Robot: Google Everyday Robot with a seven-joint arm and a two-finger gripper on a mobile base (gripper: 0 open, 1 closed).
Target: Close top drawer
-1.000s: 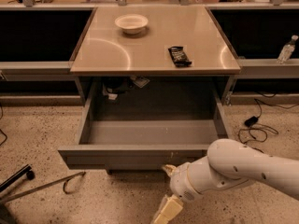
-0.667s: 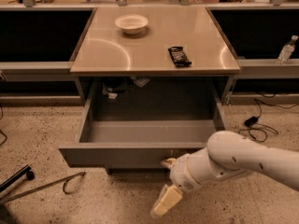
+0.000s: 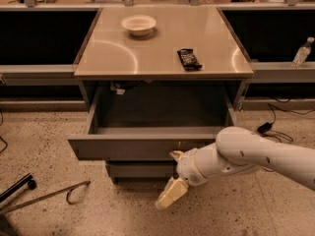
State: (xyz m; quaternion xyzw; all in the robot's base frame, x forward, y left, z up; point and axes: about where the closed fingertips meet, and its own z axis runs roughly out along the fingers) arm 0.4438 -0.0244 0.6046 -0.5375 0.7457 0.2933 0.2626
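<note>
The top drawer (image 3: 128,146) is a wide, shallow grey metal drawer, pulled far out from under the tabletop, and its inside looks bare. Its plain front panel faces me. My gripper (image 3: 173,177) sits at the end of the white arm that comes in from the right. It is just in front of the drawer's front panel, right of the middle. One cream finger (image 3: 170,194) hangs down below the panel and another (image 3: 176,155) lies against the panel's lower edge.
On the tabletop (image 3: 108,53) stand a white bowl (image 3: 139,24) at the back and a dark snack bar (image 3: 189,59) at the right. A lower drawer front (image 3: 140,170) shows beneath. A clear bottle (image 3: 301,52) stands on the right ledge. Cables (image 3: 268,127) and a metal bar (image 3: 49,194) lie on the floor.
The arm has moved forward, keeping the gripper against the drawer front's lower edge. The drawer has moved partway back in.
</note>
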